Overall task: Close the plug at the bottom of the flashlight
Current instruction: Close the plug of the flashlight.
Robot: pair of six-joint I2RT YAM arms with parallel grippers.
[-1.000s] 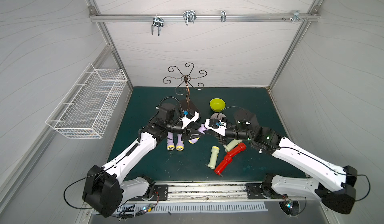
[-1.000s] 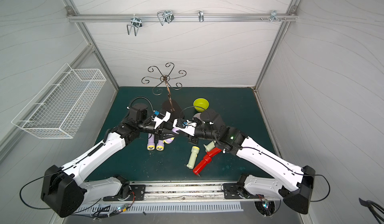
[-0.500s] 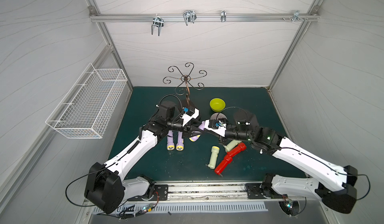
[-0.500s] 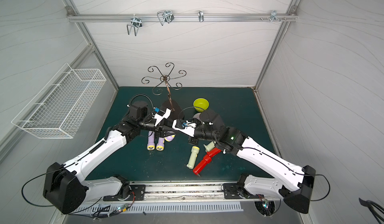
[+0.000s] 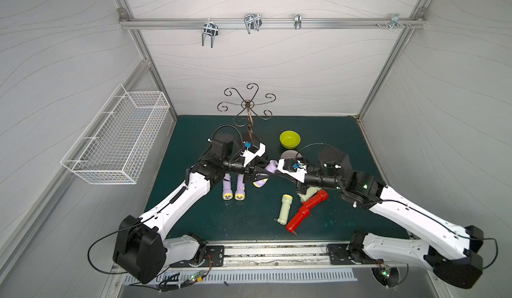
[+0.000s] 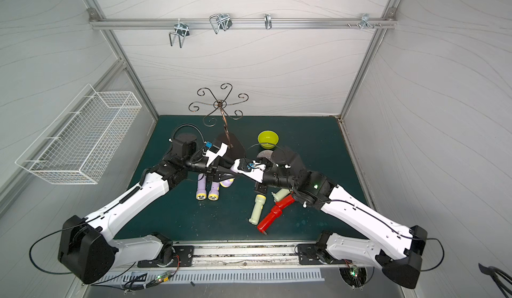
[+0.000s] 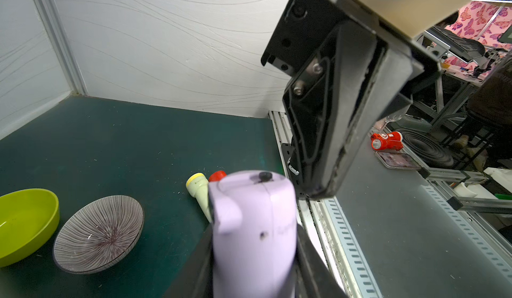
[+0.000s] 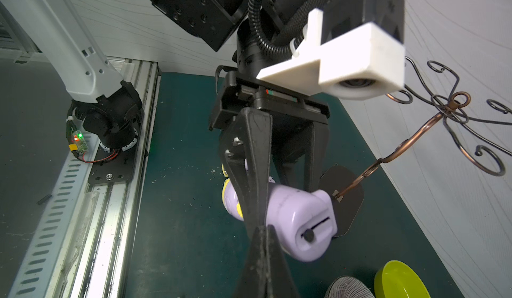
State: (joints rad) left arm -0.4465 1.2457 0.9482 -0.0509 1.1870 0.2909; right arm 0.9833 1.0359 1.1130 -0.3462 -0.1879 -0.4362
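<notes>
My left gripper (image 7: 253,271) is shut on a lavender flashlight (image 7: 252,241) and holds it above the green mat, fingers on both sides of its body. In both top views the flashlight (image 5: 270,167) (image 6: 227,183) hangs between the two arms. Its bottom end (image 8: 314,227) shows a small black plug knob (image 8: 307,235) beside a narrow slot. My right gripper (image 8: 261,228) is shut with nothing in it. Its tips (image 7: 318,191) stand right beside the edge of that bottom end, and I cannot tell whether they touch it.
Two lavender flashlights (image 5: 234,188) lie on the mat under the left arm. Cream flashlights (image 5: 285,209) and two red ones (image 5: 307,210) lie under the right arm. A green bowl (image 5: 290,139), a striped bowl (image 5: 289,154) and a scrolled metal stand (image 5: 249,105) stand behind. A wire basket (image 5: 116,141) hangs on the left wall.
The right gripper's jaws have gone from slightly apart to shut. The left gripper has kept its hold on the lavender flashlight, shifting only slightly.
</notes>
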